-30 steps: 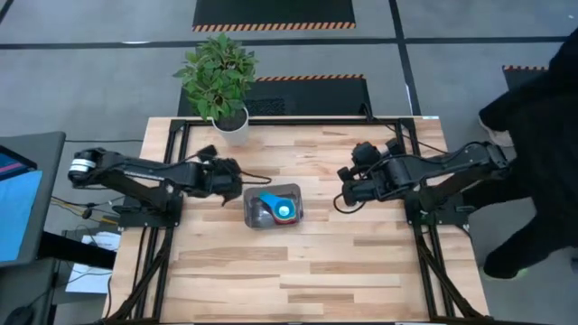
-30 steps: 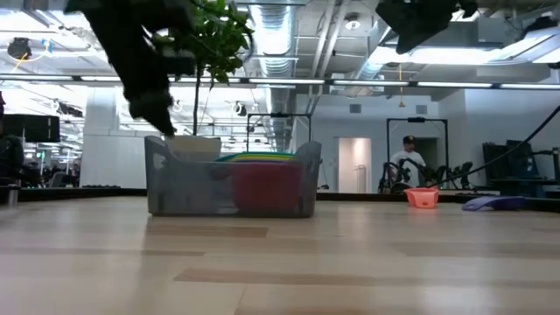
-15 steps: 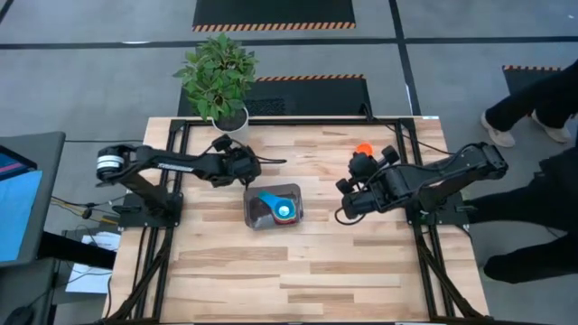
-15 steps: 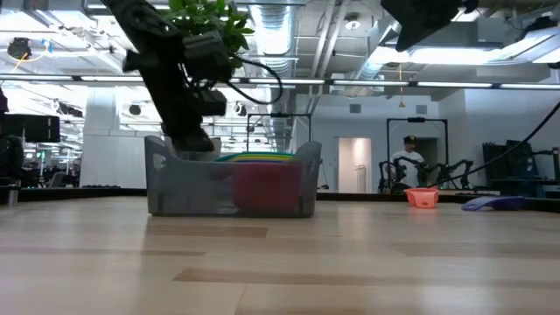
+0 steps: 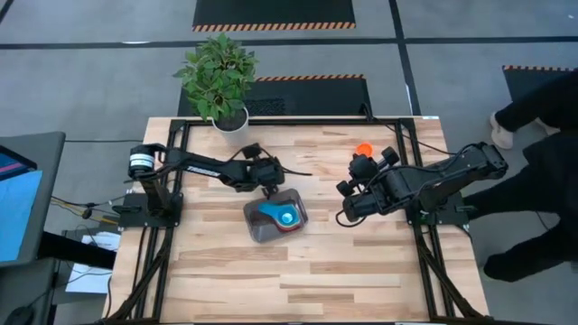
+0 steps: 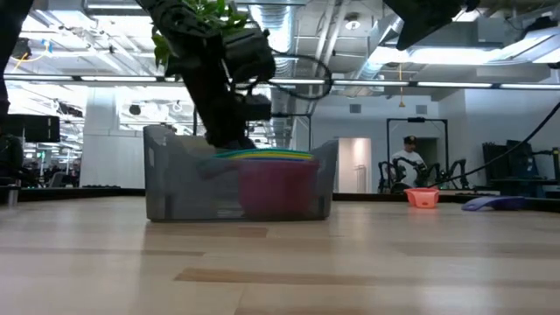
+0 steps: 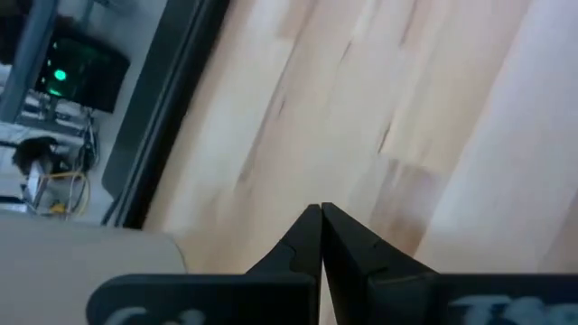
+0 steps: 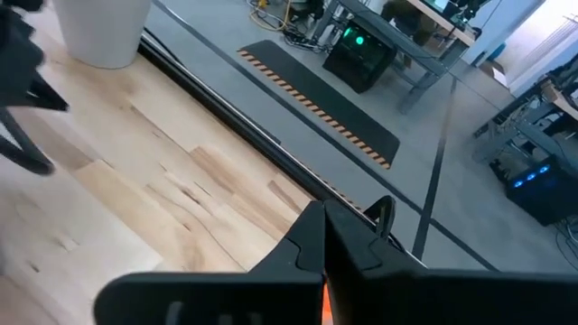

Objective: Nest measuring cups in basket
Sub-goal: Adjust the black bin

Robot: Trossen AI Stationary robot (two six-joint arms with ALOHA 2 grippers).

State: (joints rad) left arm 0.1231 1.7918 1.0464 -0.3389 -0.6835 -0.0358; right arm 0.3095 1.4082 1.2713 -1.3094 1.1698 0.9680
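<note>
Seen from above, the grey basket (image 5: pixel 275 219) sits near the middle of the wooden counter (image 5: pixel 298 271), turned slightly askew, with the measuring cups (image 5: pixel 278 215) stacked inside it. Only a light blue cup at the centre and a red rim around it read clearly from overhead; the level view adds yellow, green and red edges (image 6: pixel 267 156) through the translucent wall, but the lower cups blur together and cannot be counted.

The left hand (image 5: pixel 269 184) reaches in from the left and hangs at the basket's far edge, its fingers (image 7: pixel 316 236) pressed together with nothing between them. Whether it touches the rim cannot be told, since the dark arm covers that corner in the level view.

The right hand (image 5: pixel 346 197) waits well to the right of the basket, its fingers (image 8: pixel 318 236) closed. A sliver of orange shows between them at the wrist picture's lower edge, too cut off to identify.

A potted plant (image 5: pixel 219 77) stands at the counter's far left. A person's dark clothing (image 5: pixel 542 162) fills the right margin.
</note>
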